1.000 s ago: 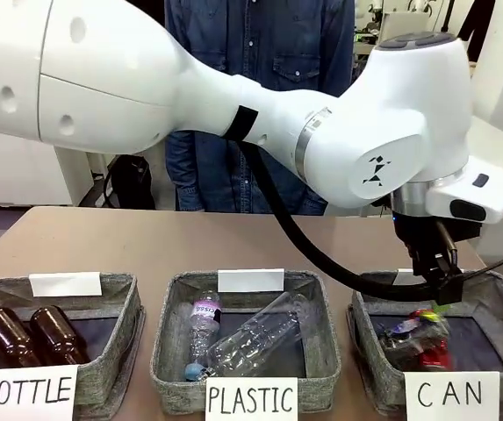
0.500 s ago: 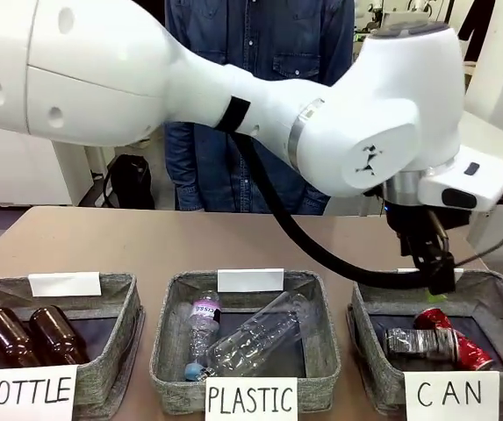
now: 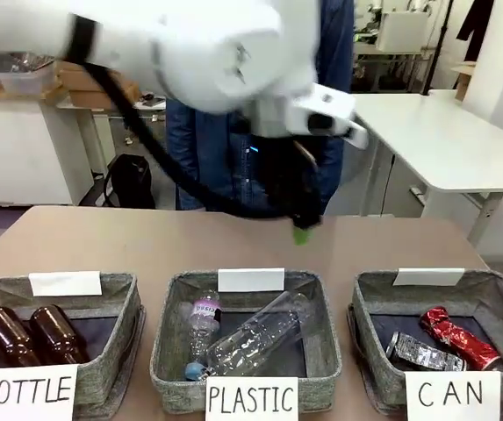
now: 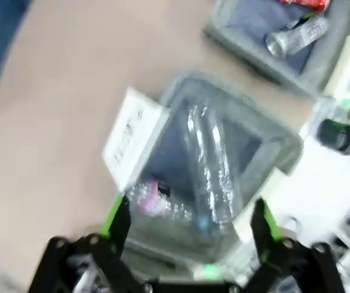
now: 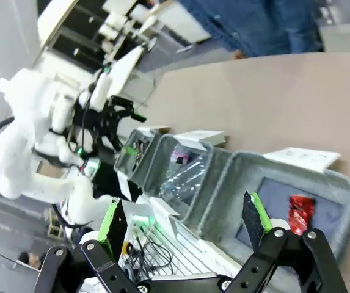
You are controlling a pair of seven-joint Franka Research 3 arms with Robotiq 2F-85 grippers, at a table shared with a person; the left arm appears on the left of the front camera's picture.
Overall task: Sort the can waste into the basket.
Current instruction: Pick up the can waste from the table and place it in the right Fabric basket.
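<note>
Both cans lie inside the CAN basket [image 3: 494,288] at the front right: the red can [image 3: 458,338] toward the back, the black-and-silver can [image 3: 423,353] in front of it. My left gripper [image 3: 302,230] hangs blurred above the table behind the PLASTIC basket [image 3: 168,329]. In the left wrist view the left gripper [image 4: 190,220] is open and empty over the clear bottles, with the CAN basket [image 4: 248,58] and black-and-silver can [image 4: 297,36] far off. My right gripper [image 5: 182,218] is open and empty, off to the side of the CAN basket [image 5: 236,183], where the red can [image 5: 300,210] shows.
Two clear plastic bottles [image 3: 255,333] fill the PLASTIC basket. Two brown bottles [image 3: 32,335] lie in the BOTTLE basket [image 3: 128,303]. A person in denim [image 3: 207,167] stands at the far side. Bare tabletop [image 3: 102,241] stretches behind the baskets.
The black-and-silver can dropped from my left gripper and settled beside the red can in the CAN basket. The left arm then lifted and swung left, to behind the PLASTIC basket.
</note>
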